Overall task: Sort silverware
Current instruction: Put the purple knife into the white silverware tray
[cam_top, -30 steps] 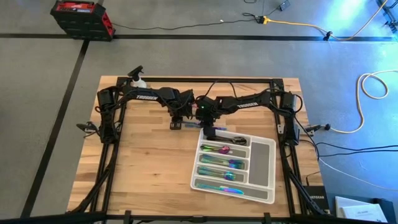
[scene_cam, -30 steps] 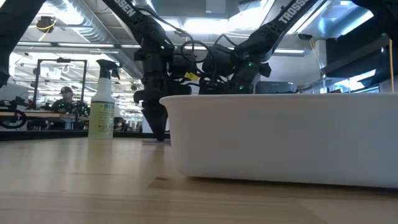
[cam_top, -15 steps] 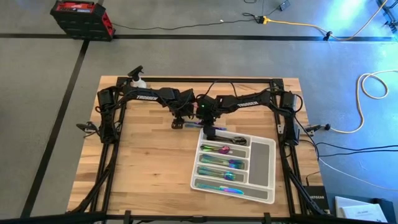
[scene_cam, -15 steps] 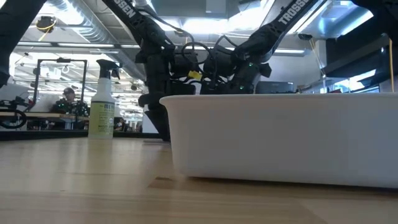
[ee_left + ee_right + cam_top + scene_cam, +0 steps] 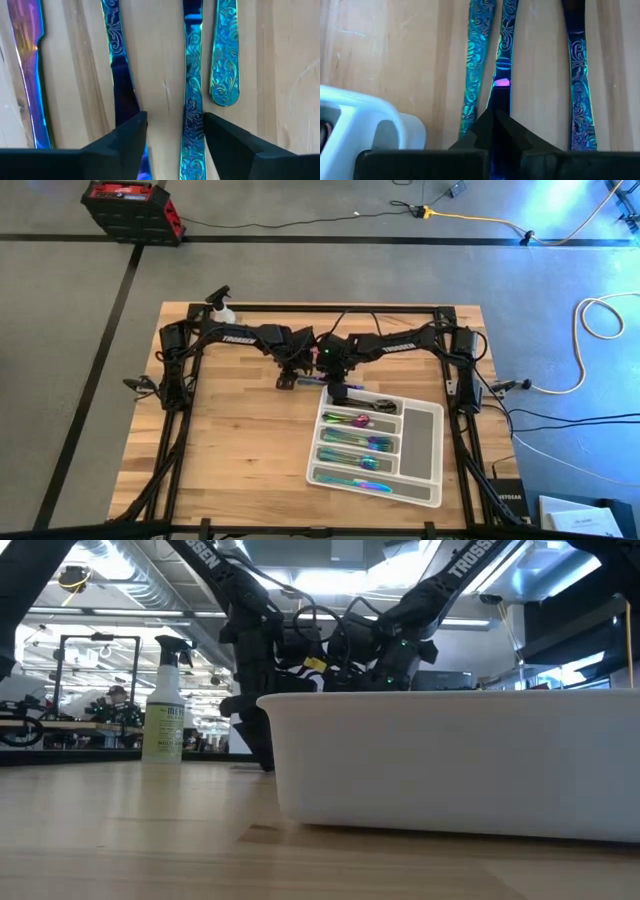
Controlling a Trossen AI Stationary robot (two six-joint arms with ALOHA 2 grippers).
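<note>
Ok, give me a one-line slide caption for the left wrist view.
Open left gripper straddles one iridescent handle among silverware lying side by side on the wooden table.

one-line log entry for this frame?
left gripper: open, straddling handle on table | right gripper: shut on handle | tray: partly filled

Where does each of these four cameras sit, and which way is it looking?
High: overhead, straight down on table, both arms, tray.
Low: table height, level across; tray wall, bottle, arms above.
Left wrist: down past open left gripper at silverware.
Right wrist: past shut right gripper pinching a handle.
Wrists share silverware.
</note>
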